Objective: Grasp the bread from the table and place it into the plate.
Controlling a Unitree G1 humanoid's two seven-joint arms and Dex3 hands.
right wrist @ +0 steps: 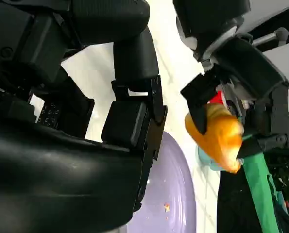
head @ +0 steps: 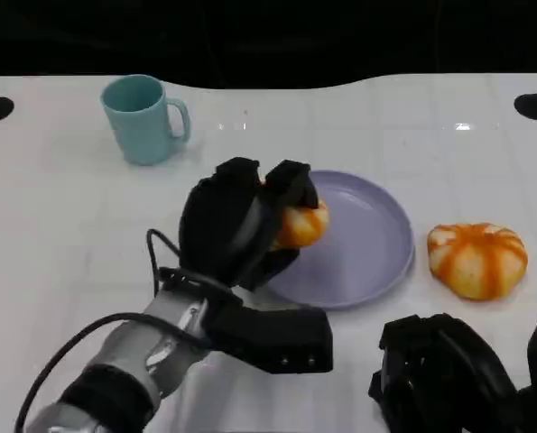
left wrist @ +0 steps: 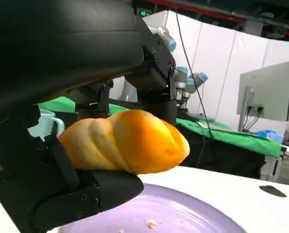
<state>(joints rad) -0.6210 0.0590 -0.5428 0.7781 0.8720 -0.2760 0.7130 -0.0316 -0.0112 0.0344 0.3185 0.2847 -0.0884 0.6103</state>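
Note:
My left hand [head: 241, 225] grips a golden twisted bread [head: 301, 225] and holds it above the left rim of the purple plate [head: 367, 244]. In the left wrist view the bread [left wrist: 127, 141] sits between black fingers [left wrist: 86, 194], lifted off the plate [left wrist: 183, 213]. The right wrist view shows the same bread [right wrist: 217, 136] held by the left hand [right wrist: 241, 68] over the plate [right wrist: 173, 194]. My right hand [head: 458, 374] rests at the table's near right edge with nothing in it; its fingers [right wrist: 134, 126] are curled.
A second bread, a round orange-and-white bun [head: 477, 259], lies on the white table right of the plate. A teal mug [head: 143, 118] stands at the back left. Crumbs [left wrist: 151, 223] lie on the plate.

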